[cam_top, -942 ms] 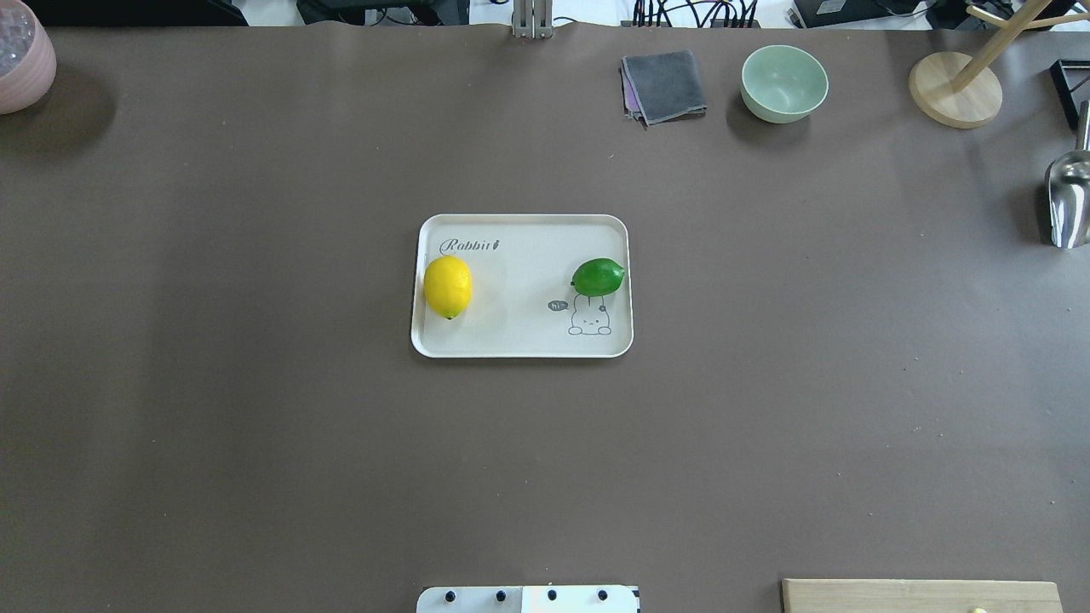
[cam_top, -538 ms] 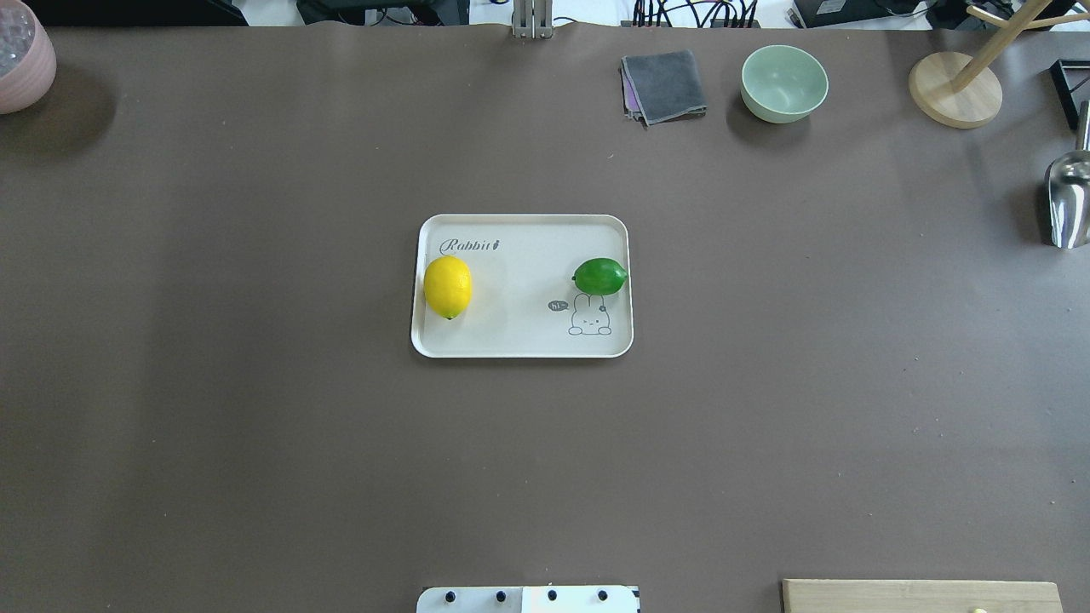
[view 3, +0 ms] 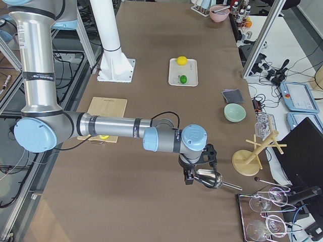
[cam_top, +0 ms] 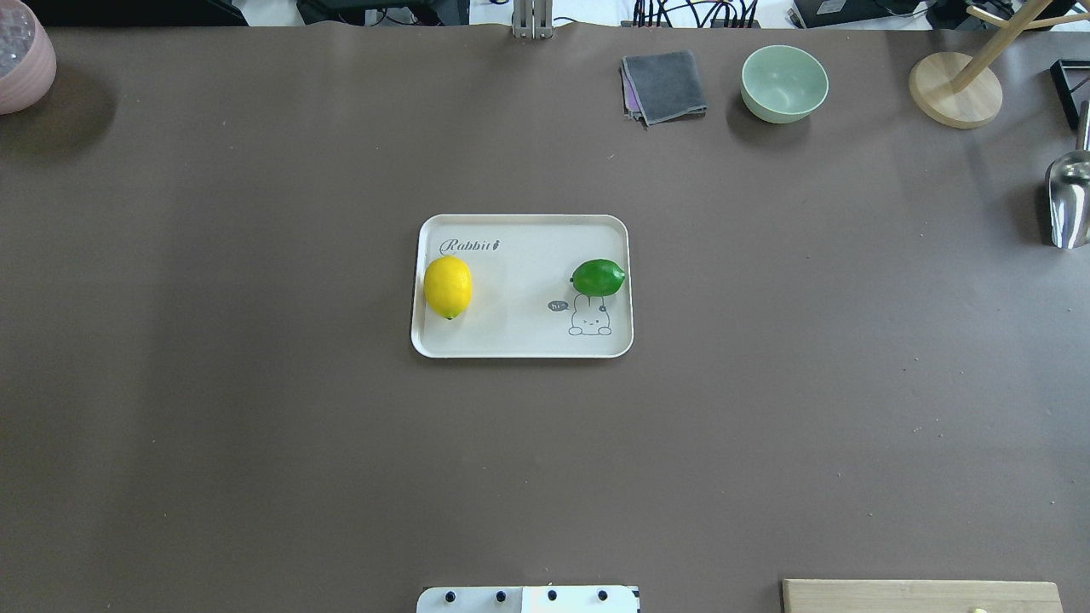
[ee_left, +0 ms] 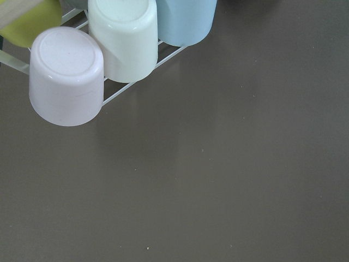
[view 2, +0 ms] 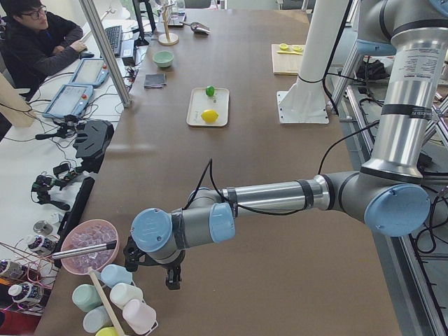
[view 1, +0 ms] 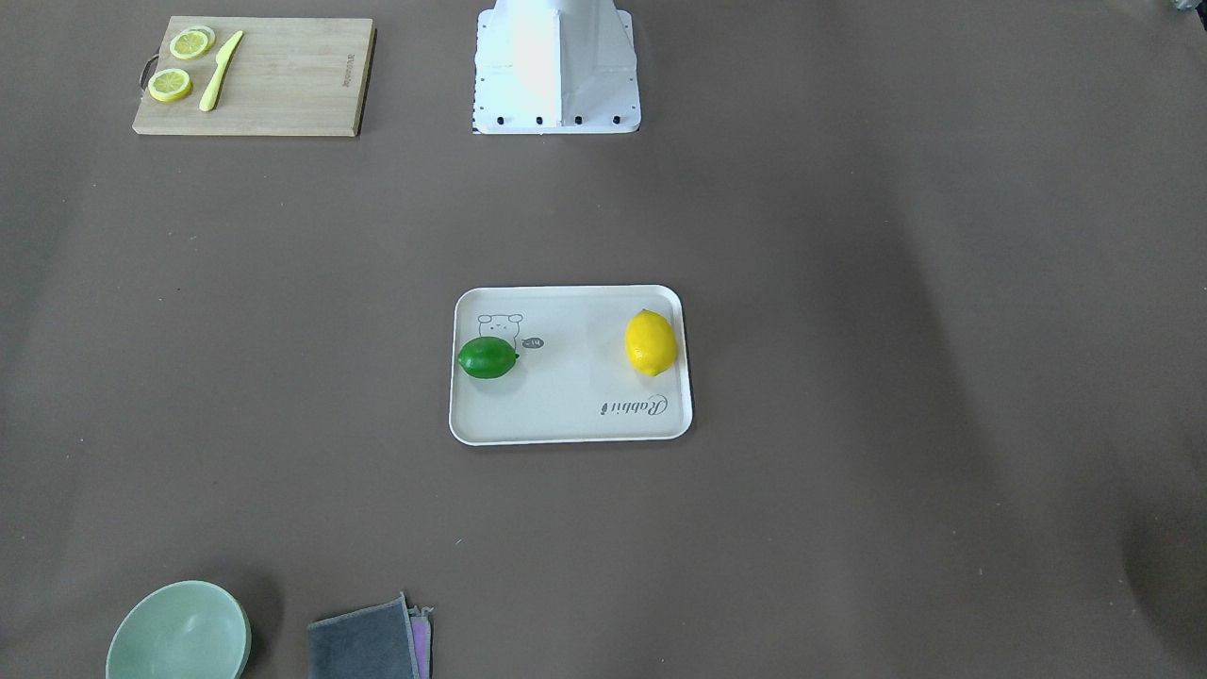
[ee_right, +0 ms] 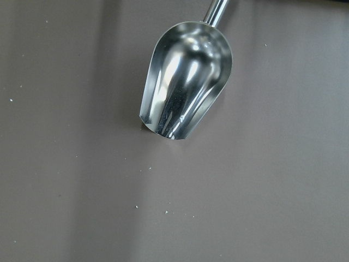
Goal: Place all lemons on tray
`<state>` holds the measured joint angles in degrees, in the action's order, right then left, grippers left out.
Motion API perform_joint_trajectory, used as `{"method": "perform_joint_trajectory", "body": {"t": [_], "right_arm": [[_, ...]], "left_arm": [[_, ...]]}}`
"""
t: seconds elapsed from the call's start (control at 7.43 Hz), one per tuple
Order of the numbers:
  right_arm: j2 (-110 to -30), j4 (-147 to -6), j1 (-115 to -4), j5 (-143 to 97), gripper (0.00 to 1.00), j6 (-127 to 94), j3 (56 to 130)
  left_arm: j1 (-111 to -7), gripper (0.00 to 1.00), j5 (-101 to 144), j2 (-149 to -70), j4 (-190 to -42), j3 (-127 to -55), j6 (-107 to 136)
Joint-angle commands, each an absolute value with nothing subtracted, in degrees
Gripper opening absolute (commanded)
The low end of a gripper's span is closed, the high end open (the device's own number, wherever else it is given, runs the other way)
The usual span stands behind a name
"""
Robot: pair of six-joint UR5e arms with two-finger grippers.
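Note:
The off-white tray (cam_top: pixel 519 289) lies at the table's middle. The yellow lemon (cam_top: pixel 448 287) rests on its left part and the green lemon (cam_top: pixel 599 277) on its right part, above the rabbit drawing. In the front-facing view the tray (view 1: pixel 566 387) holds the green lemon (view 1: pixel 487 358) and the yellow lemon (view 1: pixel 651 342). My left gripper (view 2: pixel 150 269) hangs far from the tray, by the cup rack. My right gripper (view 3: pixel 199 174) hangs over a metal scoop. Both show only in side views, and both are open.
A cutting board (view 1: pixel 273 75) with lemon slices and a knife lies near the robot base. A green bowl (cam_top: pixel 783 83), grey cloth (cam_top: pixel 664 85), wooden stand (cam_top: pixel 954 89), metal scoop (ee_right: pixel 185 82) and pink bowl (cam_top: pixel 21 55) line the far side and ends. Upturned cups (ee_left: pixel 122 38) sit under the left wrist.
The green lemon has rocked very slightly on the tray. Nothing else has visibly moved.

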<state>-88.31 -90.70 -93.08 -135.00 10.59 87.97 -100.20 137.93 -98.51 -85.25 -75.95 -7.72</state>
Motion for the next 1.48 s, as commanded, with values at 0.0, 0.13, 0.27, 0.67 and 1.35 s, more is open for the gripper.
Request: {"method": "perform_joint_trajectory", "body": {"t": [0.0,0.13,0.27,0.67,1.35], "right_arm": [[-88.3,-90.6,-93.2,-135.1,1.0,10.5,88.0],[-88.4,-90.7,-93.1,-135.0,1.0,10.5,88.0],[-88.5,-90.6,-93.1,-135.0,1.0,10.6,88.0],[-88.4,-90.7,-93.1,-135.1,1.0,10.5,88.0],[-88.4,-90.7,-93.1,-135.1,1.0,10.5,87.8]], "left_arm": [[-100.1,0.98,137.8,-98.5,-85.9,-75.7,-6.6],[-99.8,0.98,137.6,-99.5,-85.6,-75.9,-6.4],[-99.8,0.98,137.7,-99.8,-85.7,-76.3,-6.2],[-99.4,0.98,137.7,-100.4,-90.3,-75.8,-6.2],[-99.3,0.98,137.6,-100.0,-91.5,-75.8,-6.2]]}}
